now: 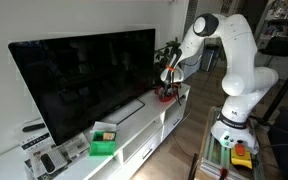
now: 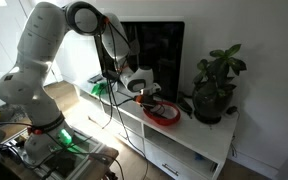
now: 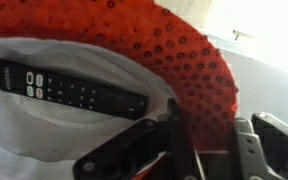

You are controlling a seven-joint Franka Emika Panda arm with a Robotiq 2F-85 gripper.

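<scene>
Red sequined pouch (image 3: 189,50) with a white lining sits at the far end of the white surface (image 1: 134,122), beside the plant (image 2: 216,85) and just past the TV (image 1: 84,75). Inside it lies a black remote (image 3: 69,90), its long axis running sideways across the wrist view, with one end just beside the end effector (image 3: 204,140). That straddles the pouch's rim, fingers (image 3: 174,125) partly apart with sequined cloth between. Whether they pinch it, I cannot tell.
</scene>
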